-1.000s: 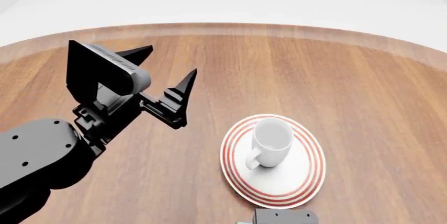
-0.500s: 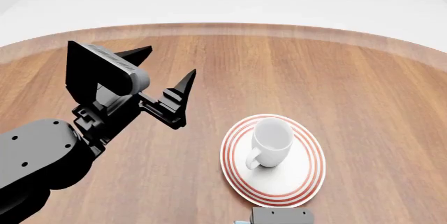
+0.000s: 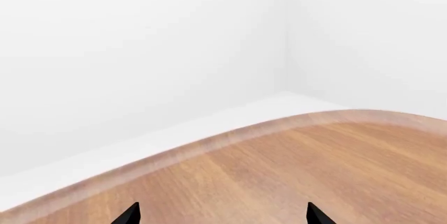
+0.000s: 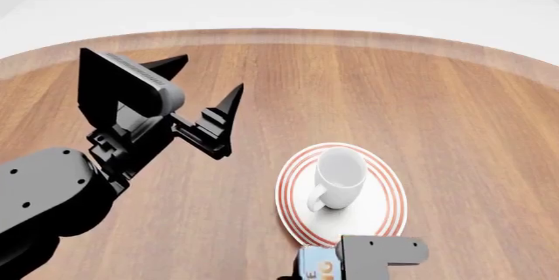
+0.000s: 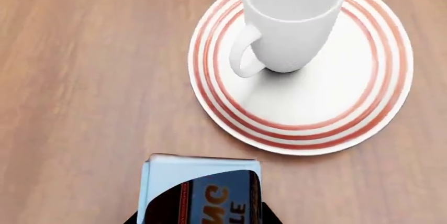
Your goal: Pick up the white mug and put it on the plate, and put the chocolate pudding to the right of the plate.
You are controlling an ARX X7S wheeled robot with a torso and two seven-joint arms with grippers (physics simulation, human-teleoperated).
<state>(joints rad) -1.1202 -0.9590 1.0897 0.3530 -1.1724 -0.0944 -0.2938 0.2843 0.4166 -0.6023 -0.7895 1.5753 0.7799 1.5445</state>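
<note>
A: Standing upright in the middle of the plate [image 4: 384,218], handle toward the robot's left, the white mug [image 4: 339,176] looks done with. Is half the task finished?

B: I'd judge so. That fits the left gripper [image 4: 208,100] hanging in the air well off to the left of the plate, its two pointed fingers spread wide with nothing between them. The left wrist view shows only the bare wooden table's edge and white background past the fingertips.

A: And the chocolate pudding [image 5: 201,190]?

B: It sits in the right gripper [image 5: 201,219], near the plate's closest rim. Dark finger parts flank the box on both sides, so the hand seems clamped on it, carried low and level, likely so it can be set down flat on the right.

A: What differs from half a second ago?

B: In the head view only the top of the right arm's bracket peeked in at the bottom edge. Now the bracket is higher, overlapping the plate's near rim, and the box's lettering shows. The left arm has barely shifted.
</note>
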